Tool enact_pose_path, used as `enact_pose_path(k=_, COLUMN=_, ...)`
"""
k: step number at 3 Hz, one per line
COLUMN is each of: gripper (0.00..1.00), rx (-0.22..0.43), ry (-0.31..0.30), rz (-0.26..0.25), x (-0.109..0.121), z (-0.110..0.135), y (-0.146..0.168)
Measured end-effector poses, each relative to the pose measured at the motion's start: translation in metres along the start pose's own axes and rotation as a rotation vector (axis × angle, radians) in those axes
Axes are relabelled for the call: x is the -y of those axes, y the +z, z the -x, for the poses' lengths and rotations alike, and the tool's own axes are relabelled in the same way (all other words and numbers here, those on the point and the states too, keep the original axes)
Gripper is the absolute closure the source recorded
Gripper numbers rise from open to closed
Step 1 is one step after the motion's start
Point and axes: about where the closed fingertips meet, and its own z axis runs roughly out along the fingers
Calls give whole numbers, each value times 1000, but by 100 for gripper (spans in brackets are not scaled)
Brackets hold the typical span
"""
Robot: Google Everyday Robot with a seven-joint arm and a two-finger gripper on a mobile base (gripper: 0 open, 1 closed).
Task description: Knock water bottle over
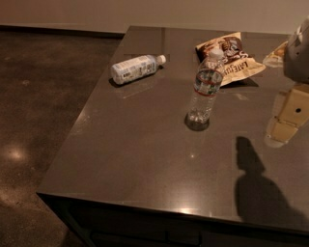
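1. Worktop (145, 159) dark and glossy, with light glints; dark speckled floor (38, 96) to its left, pale wall (145, 12) behind.
2. Near mid-worktop, bottle (205, 89) upright, just in front of chip bag (231, 60); labelled bottle (135, 69) lying on its side, well to the left.
3. At right edge, hand (282, 125) low over worktop, pointing down, apart from bottle; spread open.
4. Arm shadow (256, 188) on worktop, nearer front edge.
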Motion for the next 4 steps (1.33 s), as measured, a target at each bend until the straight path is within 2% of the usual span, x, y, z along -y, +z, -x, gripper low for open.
enact_pose_path(k=1, gripper=0, rx=0, ry=0, rz=0, x=0, z=0, y=0)
enact_pose_path(k=3, gripper=0, rx=73, ry=191, rz=-64, x=39, z=6, y=14)
enact_pose_path(k=4, gripper=0, rx=113, ry=251, rz=-94, x=48, z=20, y=27)
